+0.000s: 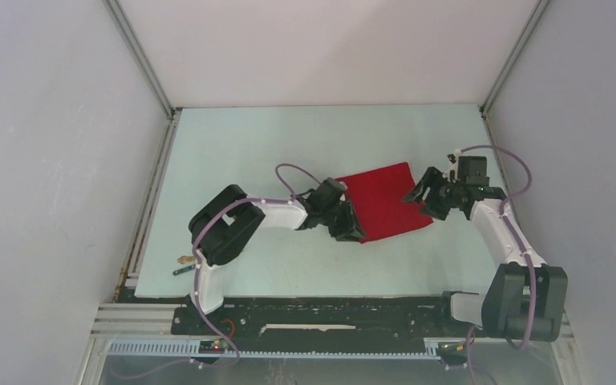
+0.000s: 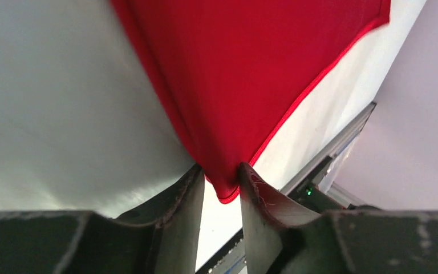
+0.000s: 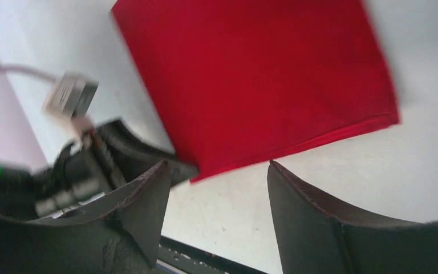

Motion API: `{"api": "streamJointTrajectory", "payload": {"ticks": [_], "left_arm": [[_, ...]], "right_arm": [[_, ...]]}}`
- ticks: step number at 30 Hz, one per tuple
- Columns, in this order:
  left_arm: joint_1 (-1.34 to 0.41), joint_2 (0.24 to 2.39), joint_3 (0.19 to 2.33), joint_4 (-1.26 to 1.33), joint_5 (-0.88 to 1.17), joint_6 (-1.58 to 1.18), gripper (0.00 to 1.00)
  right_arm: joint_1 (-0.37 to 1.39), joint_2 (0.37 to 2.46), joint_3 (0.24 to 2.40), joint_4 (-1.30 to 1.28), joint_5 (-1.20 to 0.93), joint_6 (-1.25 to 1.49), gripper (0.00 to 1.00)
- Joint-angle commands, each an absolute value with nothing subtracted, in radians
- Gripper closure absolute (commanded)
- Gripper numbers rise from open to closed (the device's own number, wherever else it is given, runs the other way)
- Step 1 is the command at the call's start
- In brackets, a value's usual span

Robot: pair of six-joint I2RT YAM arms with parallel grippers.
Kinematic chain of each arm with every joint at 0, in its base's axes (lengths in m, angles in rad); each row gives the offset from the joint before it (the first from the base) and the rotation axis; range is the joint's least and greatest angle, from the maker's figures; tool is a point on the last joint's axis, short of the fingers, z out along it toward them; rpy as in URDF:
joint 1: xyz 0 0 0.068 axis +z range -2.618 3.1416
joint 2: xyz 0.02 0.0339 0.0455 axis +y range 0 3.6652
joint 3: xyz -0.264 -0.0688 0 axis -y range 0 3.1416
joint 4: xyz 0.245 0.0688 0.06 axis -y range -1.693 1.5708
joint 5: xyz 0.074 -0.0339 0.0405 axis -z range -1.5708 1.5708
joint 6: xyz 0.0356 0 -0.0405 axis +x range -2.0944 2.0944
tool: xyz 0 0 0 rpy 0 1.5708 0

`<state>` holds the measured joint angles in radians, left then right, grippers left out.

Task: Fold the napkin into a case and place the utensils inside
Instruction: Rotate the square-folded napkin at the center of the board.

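Top external view counts 1 red napkin [image 1: 385, 202], 2 hands and 2 utensils on the pale bench [image 1: 241, 144]. The napkin lies flat near the middle of the frame, turned a little askew. The left hand [image 1: 346, 223] sits at its lower left corner and the right hand [image 1: 422, 195] at its right edge. The 2 utensils lie well apart from the cloth at the lower left of the bench, beside the left arm [image 1: 224, 228]: a light-brown wooden fork [image 1: 183, 259] and, just below it, a dark teal stick [image 1: 183, 271]. Both are tiny there and partly covered by the arm, so only a short piece of each shows and their shapes cannot be made out.

From above, the jaws of the 2 hands are hard to read. Left wrist view settles 1 of them. The left hand's 2 fingers [image 2: 185, 197] stand narrow, pinched on 1 corner of the napkin, and the stitched hem pokes out between them toward the bottom of the frame. The cloth runs up and is cut off by the top edge. Whether it is 1 layer or folded over cannot be told.

Right wrist view shows the right hand's 2 fingers [image 3: 148, 194] standing wide with nothing gripped. The napkin's near edge lies just beyond their tips, and they do not touch it. At the left of that frame the left hand appears dark and blurred at the cloth's corner. Only the top external view shows the utensils.
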<state>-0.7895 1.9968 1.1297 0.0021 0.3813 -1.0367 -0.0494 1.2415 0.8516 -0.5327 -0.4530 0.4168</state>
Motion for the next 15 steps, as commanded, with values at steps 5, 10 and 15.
{"api": "streamJointTrajectory", "payload": {"ticks": [5, 10, 15], "left_arm": [[-0.844, 1.817, 0.999, 0.074, 0.286, -1.139, 0.41], [-0.846, 1.715, 0.969, 0.068, 0.39, -1.062, 0.26], [-0.85, 1.785, 1.108, 0.063, 0.523, -0.988, 0.33]], "right_arm": [[-0.231, 1.342, 0.795, -0.486, -0.331, 0.449, 0.26], [-0.311, 1.412, 0.788, -0.388, -0.408, 0.47, 0.28], [-0.387, 1.429, 0.751, -0.295, -0.478, 0.457, 0.31]]}}
